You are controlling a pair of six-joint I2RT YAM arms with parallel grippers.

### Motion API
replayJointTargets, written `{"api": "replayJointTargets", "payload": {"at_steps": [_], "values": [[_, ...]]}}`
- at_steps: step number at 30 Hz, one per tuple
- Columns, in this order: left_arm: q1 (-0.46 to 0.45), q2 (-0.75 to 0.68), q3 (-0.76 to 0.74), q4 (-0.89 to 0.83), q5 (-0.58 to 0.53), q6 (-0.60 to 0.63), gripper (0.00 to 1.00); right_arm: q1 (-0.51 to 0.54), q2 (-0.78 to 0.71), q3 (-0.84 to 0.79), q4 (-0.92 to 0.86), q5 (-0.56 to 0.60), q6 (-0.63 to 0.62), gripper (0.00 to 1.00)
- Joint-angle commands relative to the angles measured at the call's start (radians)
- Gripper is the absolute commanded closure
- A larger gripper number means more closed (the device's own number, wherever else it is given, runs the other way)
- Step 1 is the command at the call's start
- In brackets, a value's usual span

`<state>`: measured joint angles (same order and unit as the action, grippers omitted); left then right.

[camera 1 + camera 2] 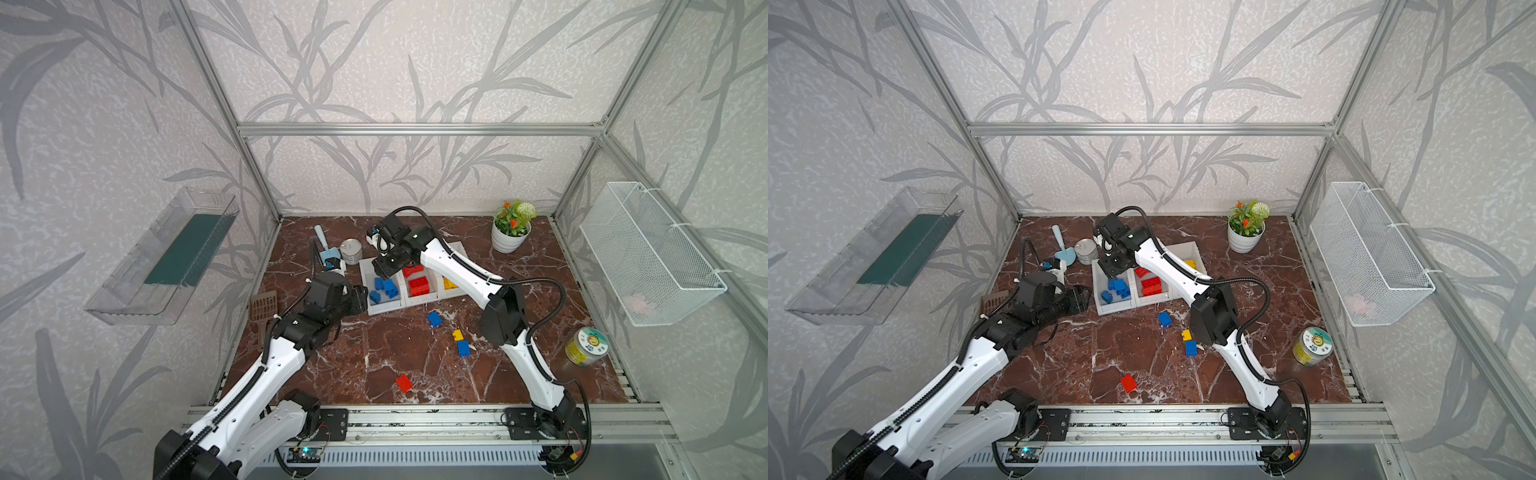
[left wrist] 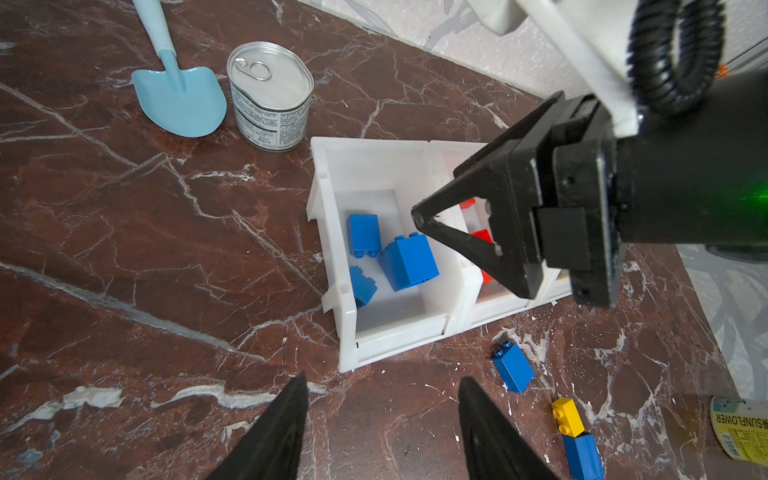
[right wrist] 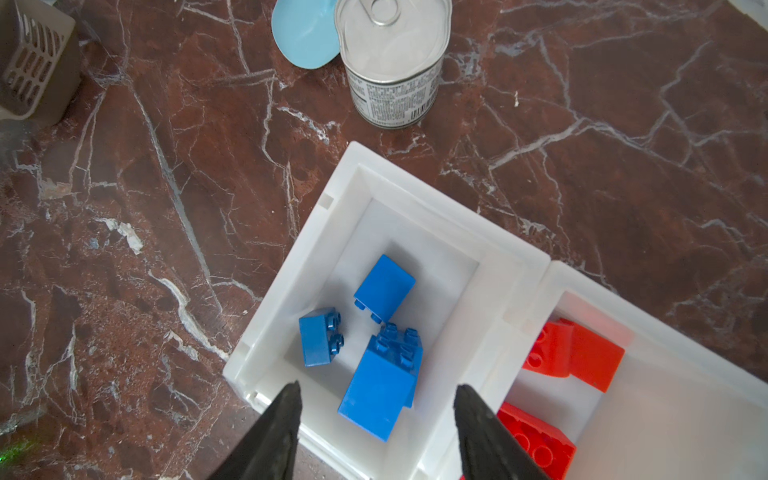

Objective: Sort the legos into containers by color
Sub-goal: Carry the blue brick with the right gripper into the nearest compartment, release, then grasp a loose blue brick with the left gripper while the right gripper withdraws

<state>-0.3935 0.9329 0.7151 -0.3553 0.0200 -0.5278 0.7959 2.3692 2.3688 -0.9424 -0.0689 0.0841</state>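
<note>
Three joined white bins: the left bin holds blue bricks, the middle bin red bricks, the right bin yellow bricks. The right gripper hangs over the left bin, jaws moderately apart and empty, with a tall blue stack straight beneath it. The right arm reaches across the other bins. The left gripper sits at the left bin's 8 o'clock, also parted and empty. Loose at the bins' 5 o'clock are a blue brick, a yellow brick touching a second blue brick, and, farther out, a red brick.

The only word I can make out is SUNFLOWER, in dark capitals on the yellow-and-white label of the jar on the table. The tin can carries fine print and a barcode, too small to read
</note>
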Motion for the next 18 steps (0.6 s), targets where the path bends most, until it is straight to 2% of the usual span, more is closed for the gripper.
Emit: {"api": "replayJointTargets", "payload": {"at_steps": [1,9,18], "values": [[0.004,-0.003,-0.016,-0.004,-0.005,-0.014,0.39,-0.006,-0.097,-0.043,0.029,0.004,0.006,0.40],[0.003,-0.002,-0.021,-0.002,0.008,-0.020,0.39,-0.020,-0.227,-0.216,0.100,0.012,0.015,0.40],[0.002,0.027,-0.020,0.033,0.055,-0.028,0.40,-0.085,-0.511,-0.606,0.255,0.039,0.067,0.40]]}}
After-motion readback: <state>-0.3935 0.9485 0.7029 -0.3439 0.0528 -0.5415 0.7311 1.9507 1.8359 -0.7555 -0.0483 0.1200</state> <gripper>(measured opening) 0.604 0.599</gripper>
